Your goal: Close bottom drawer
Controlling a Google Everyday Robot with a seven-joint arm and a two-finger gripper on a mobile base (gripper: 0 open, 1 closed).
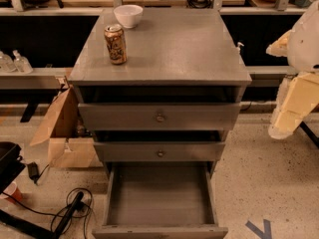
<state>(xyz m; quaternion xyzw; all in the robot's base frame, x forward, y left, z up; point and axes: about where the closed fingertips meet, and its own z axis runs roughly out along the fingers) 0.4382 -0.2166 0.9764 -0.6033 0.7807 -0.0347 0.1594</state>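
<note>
No text can be read anywhere. The can on the counter carries dark print on its gold side, but its letters cannot be made out. A blue tape mark lies on the floor, right of the open bottom drawer, and shows no letters. The hand, high at the right beside the cabinet, bears no legible marking.

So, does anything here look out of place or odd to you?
Yes: the bottom drawer is pulled far out, showing its bare inside, while the middle drawer and top drawer sit almost shut. The gripper hangs near the view's right edge, away from the cabinet.
</note>
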